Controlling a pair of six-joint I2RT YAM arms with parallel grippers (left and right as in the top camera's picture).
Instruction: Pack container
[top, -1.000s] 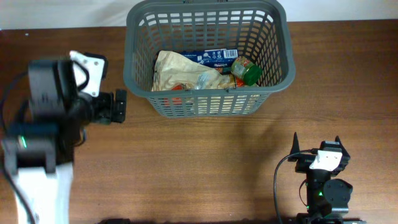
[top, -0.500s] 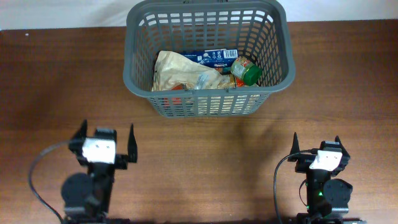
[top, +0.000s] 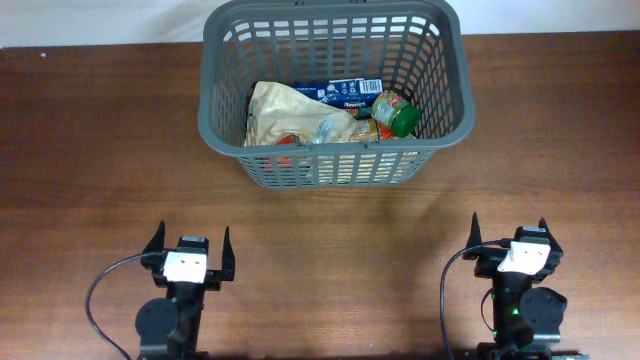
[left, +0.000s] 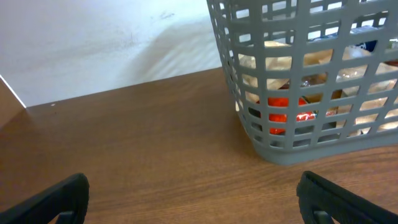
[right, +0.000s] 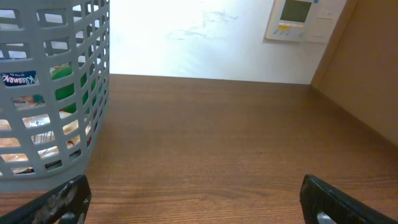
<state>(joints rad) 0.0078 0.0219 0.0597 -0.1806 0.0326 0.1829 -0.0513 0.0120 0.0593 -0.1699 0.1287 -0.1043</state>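
Note:
The dark grey slotted basket (top: 335, 165) stands at the back middle of the table. Inside lie a crumpled beige bag (top: 290, 118), a blue packet (top: 345, 93), a green-lidded jar (top: 396, 113) and something red low at the front. The basket also shows in the left wrist view (left: 298, 143) and in the right wrist view (right: 56, 93). My left gripper (top: 190, 243) is open and empty at the front left, well short of the basket. My right gripper (top: 508, 230) is open and empty at the front right.
The wooden table (top: 330, 240) stretches between the grippers and the basket. A white wall (left: 106, 43) rises behind the table. A wall panel (right: 297, 18) hangs at the back right, and a wooden side board (right: 367, 68) borders the right.
My left arm has drawn back from beside the basket's left side to its low pose at the front left. The right arm and the basket have not moved.

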